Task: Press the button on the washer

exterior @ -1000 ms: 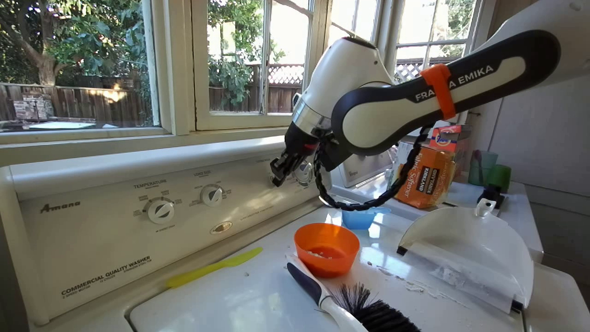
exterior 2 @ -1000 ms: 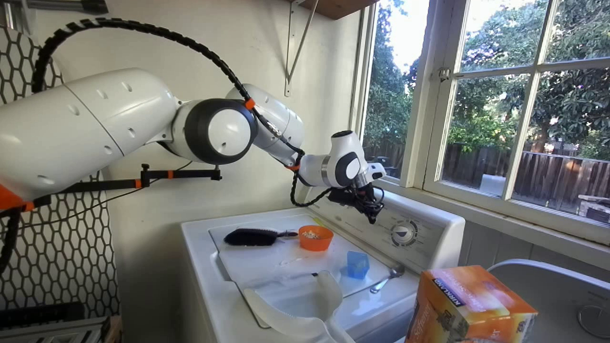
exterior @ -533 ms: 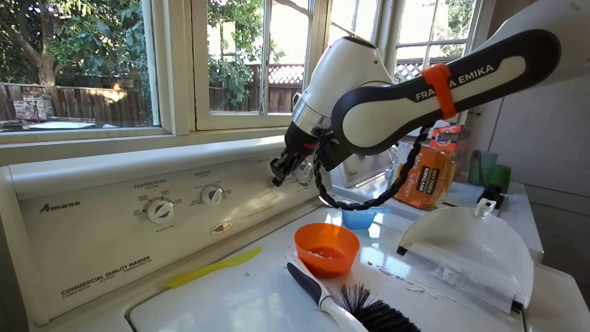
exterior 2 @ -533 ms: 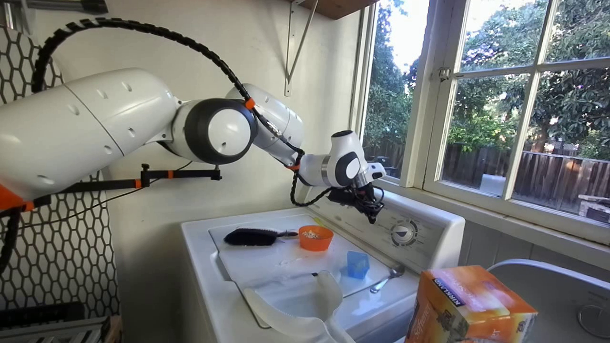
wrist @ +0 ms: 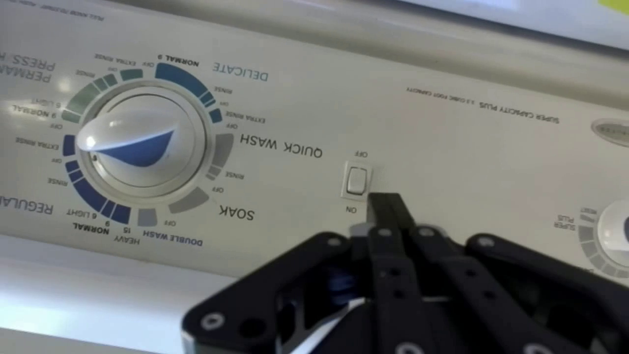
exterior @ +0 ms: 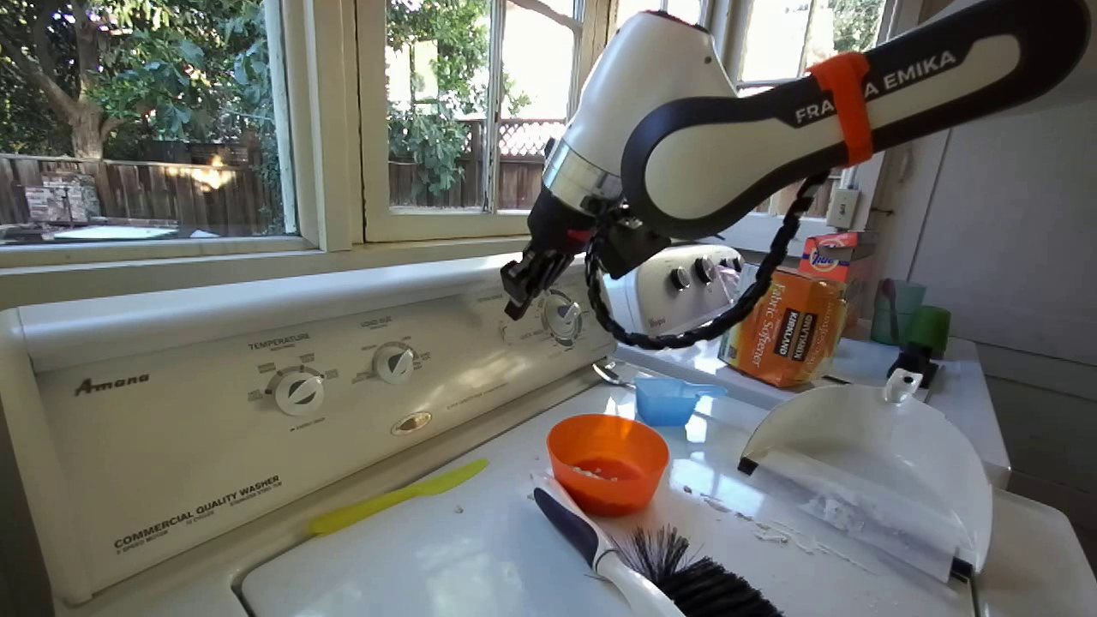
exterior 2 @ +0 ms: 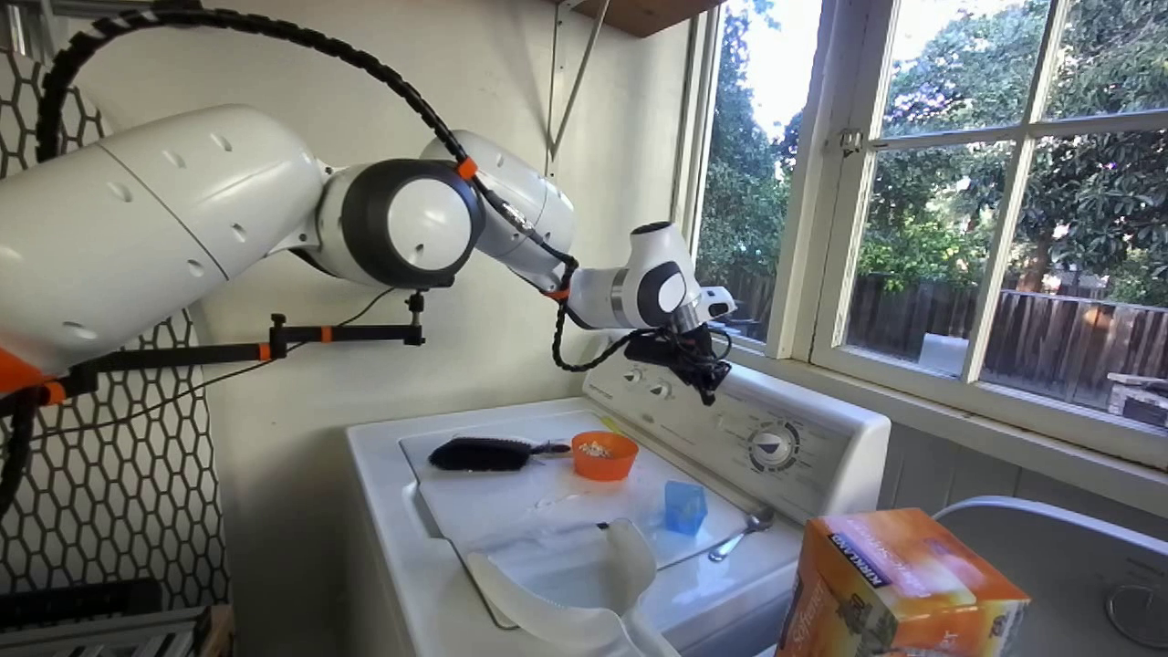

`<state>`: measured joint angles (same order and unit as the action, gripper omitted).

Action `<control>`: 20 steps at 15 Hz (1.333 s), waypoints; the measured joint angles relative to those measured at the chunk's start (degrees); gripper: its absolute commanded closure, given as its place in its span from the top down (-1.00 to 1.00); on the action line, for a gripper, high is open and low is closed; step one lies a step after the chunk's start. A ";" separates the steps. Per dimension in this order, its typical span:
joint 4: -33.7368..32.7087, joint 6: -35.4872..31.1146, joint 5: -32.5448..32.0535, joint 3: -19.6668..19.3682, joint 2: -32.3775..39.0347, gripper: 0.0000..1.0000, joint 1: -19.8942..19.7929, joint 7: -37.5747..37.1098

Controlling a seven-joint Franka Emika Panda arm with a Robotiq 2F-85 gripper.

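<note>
The washer (exterior: pixel 206 446) has a beige control panel and a white lid, and stands in both exterior views (exterior 2: pixel 394 538). In the wrist view the panel looks upside down. The button is a small white rocker switch (wrist: pixel 357 181) marked OFF and ON, between the big dial and a smaller knob. My gripper (wrist: pixel 385 197) is shut and empty. In the wrist view its fingertips appear just beside the switch's ON end. In both exterior views the gripper (exterior: pixel 514 300) (exterior 2: pixel 708 396) hangs in front of the panel's upper part. Contact does not show, and the fingertips look apart from the panel.
The big dial (wrist: pixel 142 142) is beside the switch. On the lid are an orange bowl (exterior: pixel 607 467), a blue cup (exterior: pixel 667 403), a yellow spatula (exterior: pixel 398 497), a brush (exterior: pixel 600 548), a dustpan (exterior: pixel 883 463) and a spoon (exterior 2: pixel 744 534). A softener box (exterior 2: pixel 903 584) stands nearby.
The arm and gripper have risen since half a second ago, and more of the big dial shows. Before that the arm was still. The gripper stays shut. Objects on the lid have not moved.
</note>
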<state>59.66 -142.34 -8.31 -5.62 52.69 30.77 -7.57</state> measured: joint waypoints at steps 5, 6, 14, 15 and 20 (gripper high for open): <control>3.97 6.78 -0.06 -0.13 -5.27 -1.00 0.81 0.22; 4.80 7.94 -0.06 -0.15 -6.17 -1.00 0.96 0.22; 12.76 13.22 -0.06 -0.90 -13.40 -0.02 2.17 -2.29; 13.89 13.26 -0.06 -1.06 -14.27 0.12 2.30 -3.11; 18.88 13.26 -0.06 -2.77 -18.24 0.87 3.37 -10.20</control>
<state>78.54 -129.08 -8.37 -8.39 34.45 34.14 -17.77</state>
